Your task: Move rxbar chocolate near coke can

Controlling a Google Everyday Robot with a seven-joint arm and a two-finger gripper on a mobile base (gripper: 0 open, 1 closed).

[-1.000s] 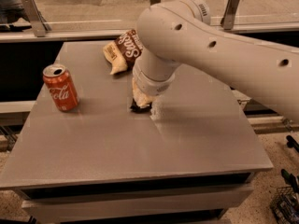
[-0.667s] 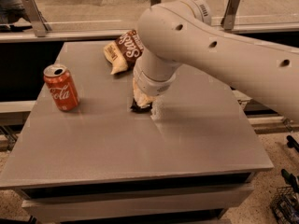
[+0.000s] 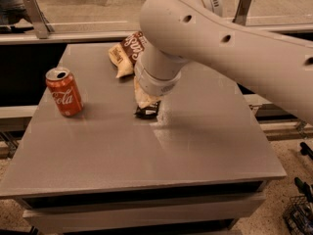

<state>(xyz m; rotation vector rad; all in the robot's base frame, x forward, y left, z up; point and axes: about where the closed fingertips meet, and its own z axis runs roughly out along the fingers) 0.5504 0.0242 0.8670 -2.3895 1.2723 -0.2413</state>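
The coke can (image 3: pixel 64 92) stands upright on the left side of the grey table (image 3: pixel 146 151), red with white script and a silver top. The rxbar chocolate (image 3: pixel 147 111) is a small black wrapper lying on the table near the middle; only its lower edge shows under the arm. My gripper (image 3: pixel 146 101) is tilted a little above the bar, mostly hidden behind the big white wrist. The bar lies roughly a can's height to the right of the can.
A brown and cream chip bag (image 3: pixel 128 53) lies at the back of the table, partly behind the arm. A metal rail (image 3: pixel 34 18) and floor run behind the table. A wire basket (image 3: pixel 299 214) sits on the floor at the lower right.
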